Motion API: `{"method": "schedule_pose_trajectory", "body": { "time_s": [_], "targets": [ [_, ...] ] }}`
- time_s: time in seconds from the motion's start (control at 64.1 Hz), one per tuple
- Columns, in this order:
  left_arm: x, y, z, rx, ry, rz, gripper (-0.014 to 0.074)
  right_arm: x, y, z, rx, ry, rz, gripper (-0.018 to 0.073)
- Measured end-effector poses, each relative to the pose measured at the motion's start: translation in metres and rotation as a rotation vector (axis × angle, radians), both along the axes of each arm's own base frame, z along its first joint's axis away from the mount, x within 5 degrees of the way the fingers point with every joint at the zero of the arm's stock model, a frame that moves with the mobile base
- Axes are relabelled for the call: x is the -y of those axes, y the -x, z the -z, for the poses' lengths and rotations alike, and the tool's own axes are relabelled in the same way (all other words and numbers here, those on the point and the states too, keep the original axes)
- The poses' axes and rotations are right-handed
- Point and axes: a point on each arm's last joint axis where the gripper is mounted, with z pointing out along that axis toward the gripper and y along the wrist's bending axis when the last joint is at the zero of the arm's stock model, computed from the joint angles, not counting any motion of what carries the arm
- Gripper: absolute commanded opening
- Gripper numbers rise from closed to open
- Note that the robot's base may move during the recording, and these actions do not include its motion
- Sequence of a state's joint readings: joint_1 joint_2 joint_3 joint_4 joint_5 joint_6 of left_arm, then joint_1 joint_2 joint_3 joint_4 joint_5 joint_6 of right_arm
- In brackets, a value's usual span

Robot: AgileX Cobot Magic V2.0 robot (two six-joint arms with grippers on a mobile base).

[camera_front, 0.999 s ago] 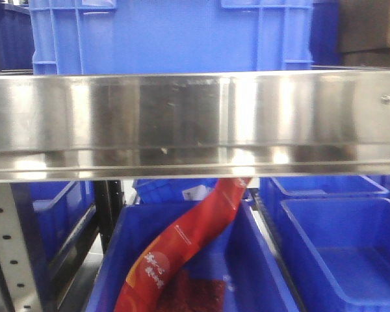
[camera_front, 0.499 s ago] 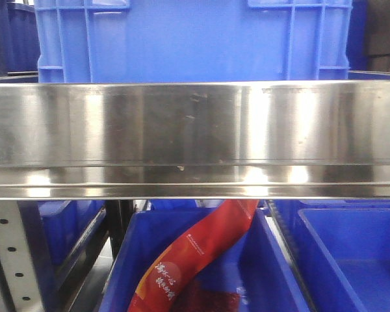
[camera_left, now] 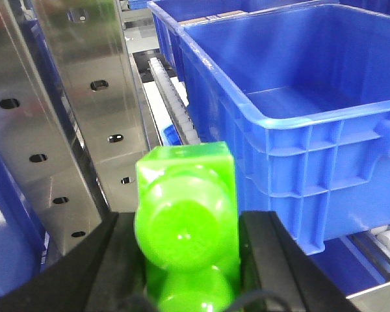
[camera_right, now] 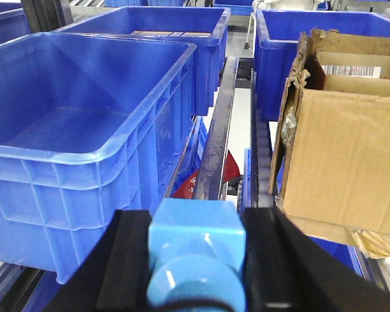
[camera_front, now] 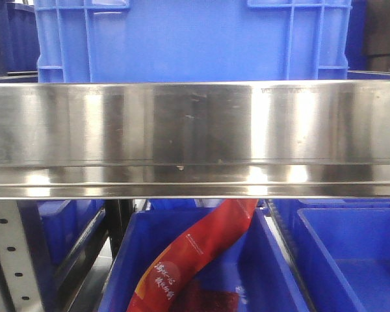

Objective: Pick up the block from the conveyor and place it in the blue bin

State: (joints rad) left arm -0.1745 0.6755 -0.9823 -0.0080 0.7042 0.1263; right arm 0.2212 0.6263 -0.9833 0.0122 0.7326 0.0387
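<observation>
A green block [camera_left: 185,195] is pinched between the black fingers of the left tool [camera_left: 188,244], with a perforated steel upright [camera_left: 84,97] on its left. The wall of an empty blue bin [camera_left: 312,162] stands just beyond on the right. At the other wrist a light-blue block [camera_right: 195,231] is clamped the same way by the right tool [camera_right: 195,257]. A second blue bin [camera_right: 84,175] lies ahead on its left and a torn cardboard box [camera_right: 338,162] on its right. (The conveyor is seen in both wrist views.)

Pick-up is judged done for both arms, and the drop is what is left. Each block appears to sit below its bin's rim. It is best lifted clear of the rim first, carried over the open floor of the bin, and let go only once centred, well away from upright and box. Farther off, from the front, a steel shelf rail [camera_front: 195,130] is seen, with a red packet [camera_front: 195,253] lying in a lower bin [camera_front: 247,273].
</observation>
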Motion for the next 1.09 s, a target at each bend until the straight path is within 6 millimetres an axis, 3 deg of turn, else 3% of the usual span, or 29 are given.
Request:
{"method": "schedule_pose_trajectory", "body": {
  "time_s": [0.921,1.093],
  "targets": [
    [0.0,-0.002,-0.006,0.065,0.012,0.0,-0.0111,0.0,0.0,0.0,0.0,-0.002,-0.001,-0.0162],
    [0.007,-0.012,-0.018,0.083,0.015,0.04,-0.0111,-0.001,-0.002,-0.015,0.03,0.003,-0.009,-0.0162]
  ]
}}
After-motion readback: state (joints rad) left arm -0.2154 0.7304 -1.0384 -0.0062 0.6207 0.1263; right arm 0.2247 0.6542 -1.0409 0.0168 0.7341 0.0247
